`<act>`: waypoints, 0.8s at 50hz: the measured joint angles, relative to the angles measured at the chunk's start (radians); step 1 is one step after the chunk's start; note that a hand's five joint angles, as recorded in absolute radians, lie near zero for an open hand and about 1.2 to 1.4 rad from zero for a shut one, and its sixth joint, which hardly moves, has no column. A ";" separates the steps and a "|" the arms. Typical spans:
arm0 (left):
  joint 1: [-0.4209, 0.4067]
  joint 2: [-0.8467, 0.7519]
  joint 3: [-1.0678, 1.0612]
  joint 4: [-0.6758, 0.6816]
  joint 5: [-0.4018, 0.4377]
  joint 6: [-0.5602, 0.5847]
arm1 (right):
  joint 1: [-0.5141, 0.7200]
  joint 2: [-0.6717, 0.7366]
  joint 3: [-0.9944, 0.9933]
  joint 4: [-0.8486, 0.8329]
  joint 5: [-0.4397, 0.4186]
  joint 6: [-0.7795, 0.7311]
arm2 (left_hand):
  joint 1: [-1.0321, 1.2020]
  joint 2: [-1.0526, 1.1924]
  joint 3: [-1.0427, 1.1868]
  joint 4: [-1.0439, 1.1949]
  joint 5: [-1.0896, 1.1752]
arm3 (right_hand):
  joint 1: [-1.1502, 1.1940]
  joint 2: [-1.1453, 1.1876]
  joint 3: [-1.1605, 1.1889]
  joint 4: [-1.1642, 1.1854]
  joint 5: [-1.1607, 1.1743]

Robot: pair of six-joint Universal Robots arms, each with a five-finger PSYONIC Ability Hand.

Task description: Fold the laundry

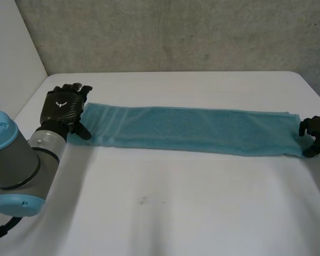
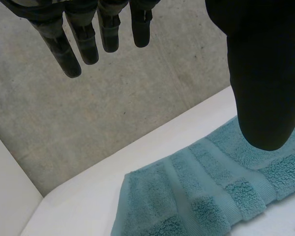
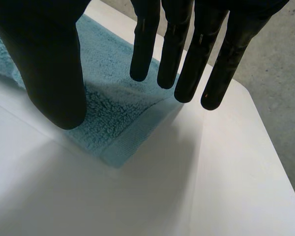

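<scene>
One towel (image 1: 192,130): teal terry, folded into a long narrow strip. It lies flat across the far half of the table, running from my left side to my right.
Towel ends: the left end carries woven bands across it, and the right end finishes in a flat hem at the corner.
Left hand (image 1: 64,109): sits at the towel's left end with its back up. I read it as wide, with the fingers (image 2: 88,39) straight and well apart from the thumb (image 2: 263,83) and nothing pinched. The thumb hangs over the banded end, but I cannot tell whether it touches.
Right hand (image 1: 316,133): sits at the towel's right end. It is only partly open, with the fingers (image 3: 187,54) straight and the thumb (image 3: 44,64) set apart over the hemmed corner, holding nothing. I cannot tell whether it touches the cloth.
Table (image 1: 165,208): white, with rounded far corners.
Left arm (image 1: 21,165): a grey joint with light-blue caps, at the table's near left.
Wall (image 1: 176,32): grey concrete, behind the table.
</scene>
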 measured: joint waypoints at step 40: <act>0.006 0.009 0.001 0.000 -0.002 0.006 | 0.256 0.005 -0.379 0.000 0.410 -0.185 | 0.000 0.000 0.000 0.000 0.000 | 0.397 0.529 0.534 0.539 0.521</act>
